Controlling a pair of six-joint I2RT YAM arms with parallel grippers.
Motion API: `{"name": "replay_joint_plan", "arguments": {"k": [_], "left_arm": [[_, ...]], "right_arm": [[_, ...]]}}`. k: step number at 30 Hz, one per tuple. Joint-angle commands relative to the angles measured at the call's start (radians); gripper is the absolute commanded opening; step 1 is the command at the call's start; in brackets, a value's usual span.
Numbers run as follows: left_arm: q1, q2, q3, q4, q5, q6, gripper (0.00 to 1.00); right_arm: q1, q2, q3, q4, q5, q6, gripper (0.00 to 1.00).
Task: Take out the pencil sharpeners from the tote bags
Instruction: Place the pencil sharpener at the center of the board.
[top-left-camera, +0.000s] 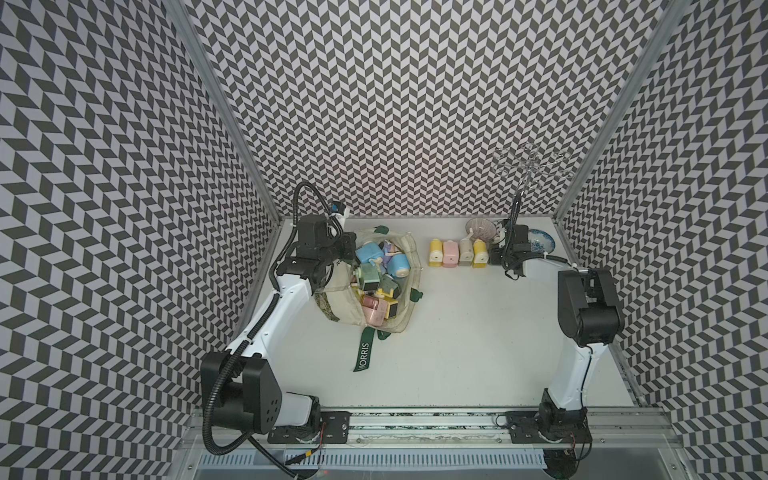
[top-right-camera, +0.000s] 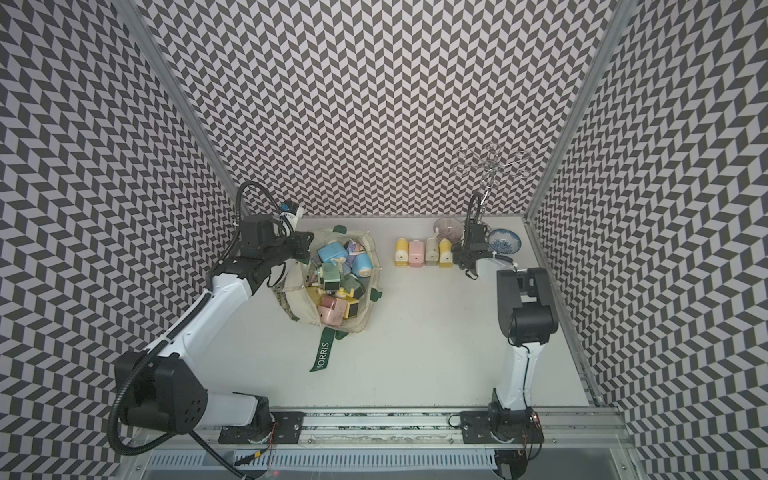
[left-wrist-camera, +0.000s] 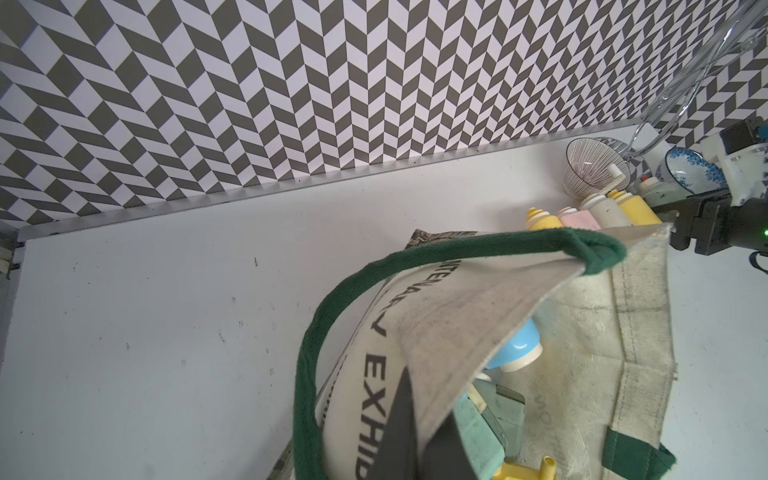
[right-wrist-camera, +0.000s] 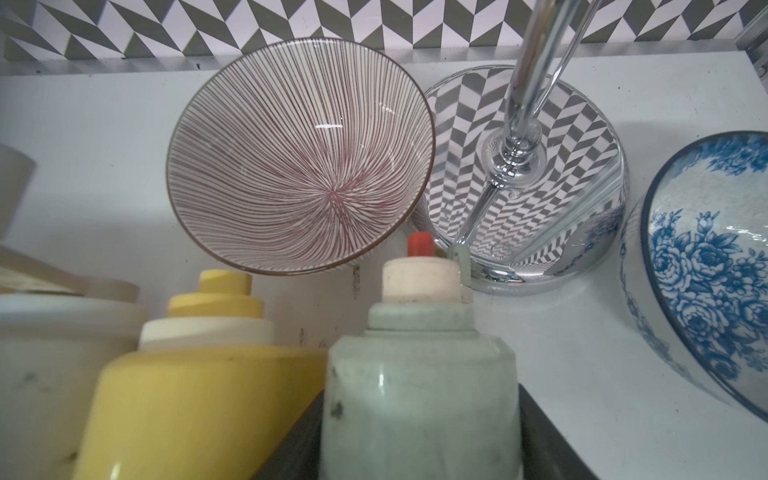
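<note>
At the upper right of a top view, your right gripper pinches a pale green sharpener beside the row of 4; release it in line, clear of the striped bowl, left gripper clamping the tote bag.
</note>
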Motion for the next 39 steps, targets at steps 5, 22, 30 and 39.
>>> {"name": "replay_joint_plan", "arguments": {"k": [5, 22, 30, 39], "left_arm": [[-0.013, -0.013, 0.054, 0.087, 0.025, 0.013, 0.0], [-0.01, -0.016, 0.055, 0.086, 0.017, 0.012, 0.0], [-0.01, -0.013, 0.055, 0.086, 0.023, 0.01, 0.0], [-0.01, -0.01, 0.056, 0.084, 0.02, 0.01, 0.0]], "right_arm": [[-0.001, 0.003, 0.03, -0.003, 0.016, -0.004, 0.52], [-0.001, -0.163, -0.045, -0.005, -0.004, 0.053, 0.74], [-0.001, -0.272, -0.078, -0.006, -0.021, 0.071, 0.74], [-0.001, -0.396, -0.122, 0.032, -0.064, 0.087, 0.74]]}}
